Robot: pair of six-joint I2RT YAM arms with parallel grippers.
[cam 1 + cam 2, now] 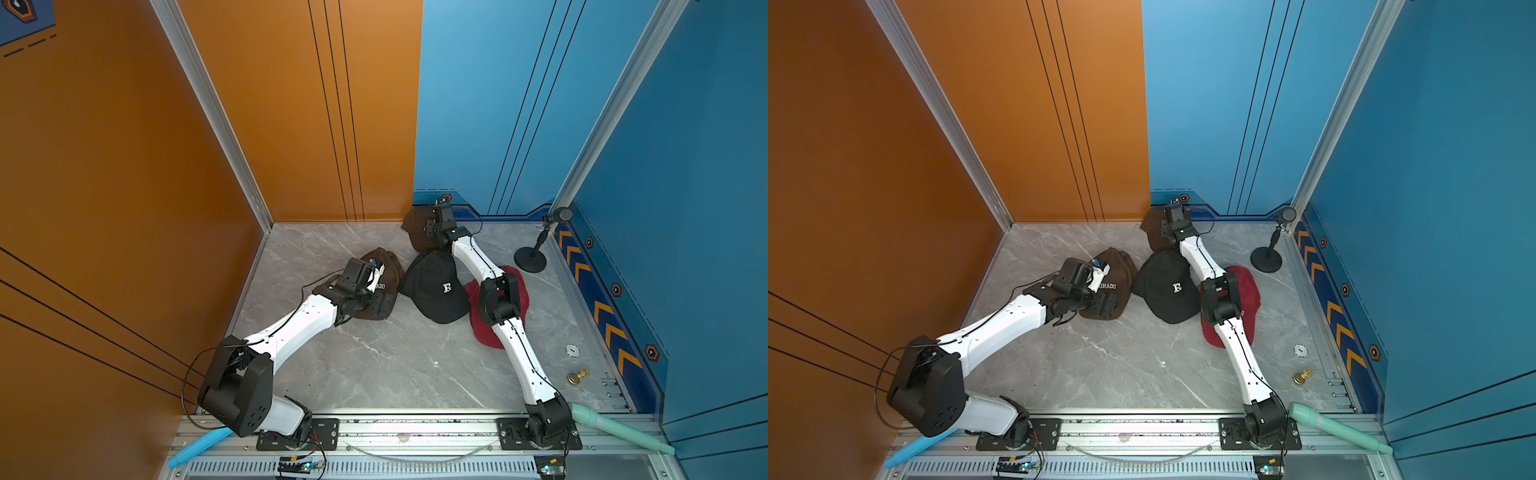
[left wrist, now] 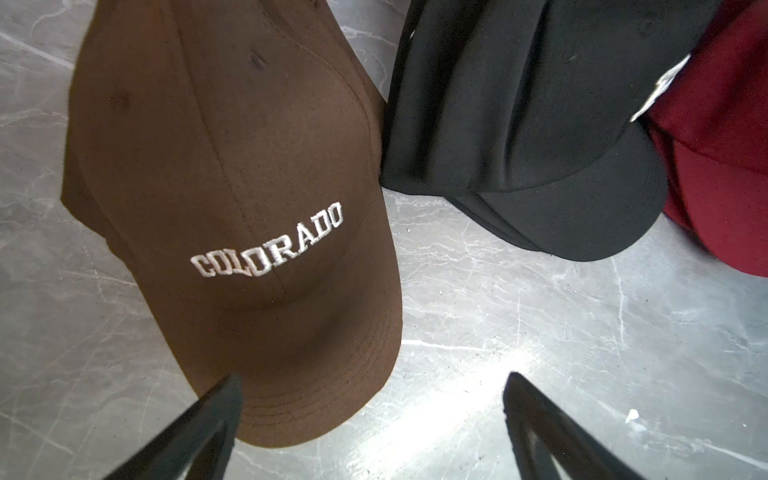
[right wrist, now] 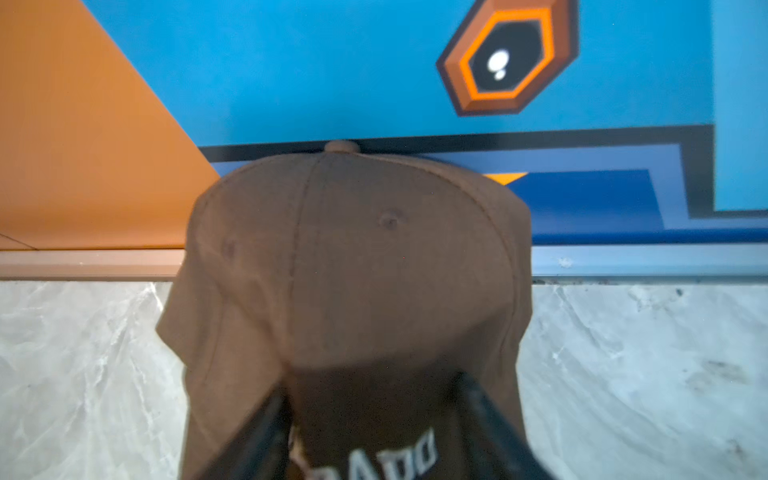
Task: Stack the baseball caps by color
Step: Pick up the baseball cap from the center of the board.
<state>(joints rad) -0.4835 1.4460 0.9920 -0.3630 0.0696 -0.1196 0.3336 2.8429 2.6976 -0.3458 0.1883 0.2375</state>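
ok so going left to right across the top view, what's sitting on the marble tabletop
In a top view: brown COLORADO cap → black cap with white R → red cap → black microphone stand → small brass knob. The second brown cap, by the back wall, overlaps the black one sideways, so it is left out.

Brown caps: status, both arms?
Left jaws open, at near brown cap brim. Right jaws straddling far brown cap front, grip unconfirmed. Black cap close beside both.
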